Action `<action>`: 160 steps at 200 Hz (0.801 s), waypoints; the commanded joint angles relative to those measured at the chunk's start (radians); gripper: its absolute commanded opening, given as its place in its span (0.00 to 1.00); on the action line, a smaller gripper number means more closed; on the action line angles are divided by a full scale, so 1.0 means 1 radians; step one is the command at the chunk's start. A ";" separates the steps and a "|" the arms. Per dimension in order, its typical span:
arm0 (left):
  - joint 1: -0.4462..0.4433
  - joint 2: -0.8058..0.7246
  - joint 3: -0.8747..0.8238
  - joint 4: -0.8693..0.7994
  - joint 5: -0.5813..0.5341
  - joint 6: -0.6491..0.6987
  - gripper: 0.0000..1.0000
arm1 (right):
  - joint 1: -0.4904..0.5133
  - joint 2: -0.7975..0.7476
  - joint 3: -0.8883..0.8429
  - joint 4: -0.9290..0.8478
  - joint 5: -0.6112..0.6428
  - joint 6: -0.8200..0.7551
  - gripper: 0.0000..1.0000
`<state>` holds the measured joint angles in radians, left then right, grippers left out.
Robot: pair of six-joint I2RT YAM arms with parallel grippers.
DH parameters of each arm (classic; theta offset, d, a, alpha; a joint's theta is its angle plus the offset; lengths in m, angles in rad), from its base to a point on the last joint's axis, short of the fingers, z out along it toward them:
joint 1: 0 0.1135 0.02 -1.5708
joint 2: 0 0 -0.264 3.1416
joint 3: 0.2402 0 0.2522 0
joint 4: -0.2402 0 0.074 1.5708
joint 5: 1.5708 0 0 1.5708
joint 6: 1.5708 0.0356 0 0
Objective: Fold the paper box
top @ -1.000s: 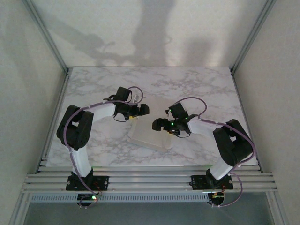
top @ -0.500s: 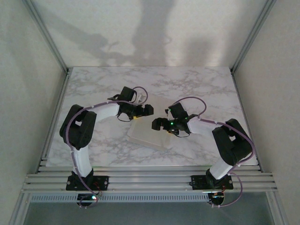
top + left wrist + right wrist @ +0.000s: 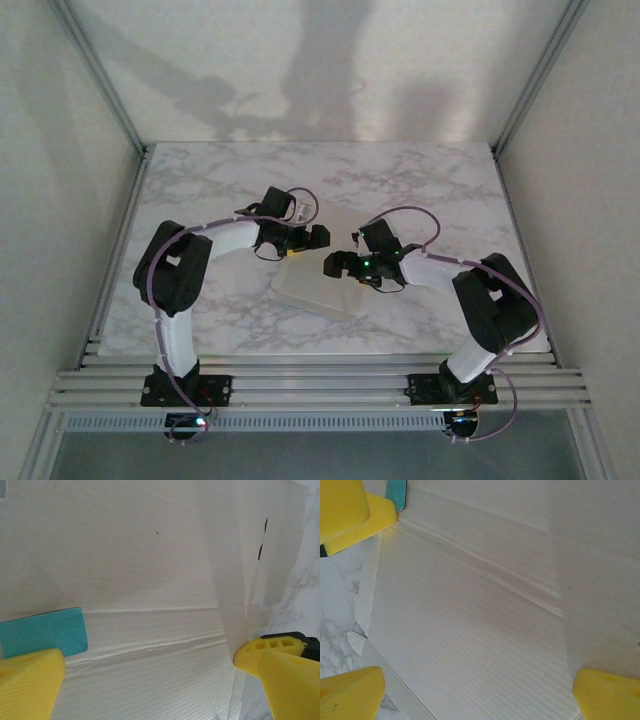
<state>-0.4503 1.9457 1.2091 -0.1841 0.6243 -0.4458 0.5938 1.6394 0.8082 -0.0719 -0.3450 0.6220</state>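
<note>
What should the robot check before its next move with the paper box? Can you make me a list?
1. Left gripper open: ok, its yellow fingers are spread wide.
2. Right gripper open: ok, it is spread wide too.
3. Paper box lying on the marble table: ok, off-white side up.
4. Both grippers over the box: ok, one at each side.
5. Crease to fold along in sight: ok.
6. Fingers touching the cardboard: cannot tell.
</note>
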 commanded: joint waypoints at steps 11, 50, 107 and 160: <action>-0.002 -0.063 0.011 0.027 -0.035 -0.029 0.99 | 0.008 0.062 -0.049 -0.099 0.038 -0.013 0.99; 0.026 -0.106 0.037 0.012 -0.067 -0.013 0.99 | 0.008 0.041 -0.051 -0.107 0.045 -0.025 0.99; 0.083 -0.077 0.075 -0.039 -0.107 0.033 0.99 | 0.008 0.034 -0.052 -0.109 0.048 -0.034 0.99; 0.078 -0.044 0.057 -0.033 -0.105 0.021 0.99 | 0.008 0.022 -0.055 -0.117 0.057 -0.034 0.99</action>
<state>-0.3706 1.8771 1.2640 -0.1970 0.5304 -0.4370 0.5949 1.6321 0.8028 -0.0708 -0.3420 0.6018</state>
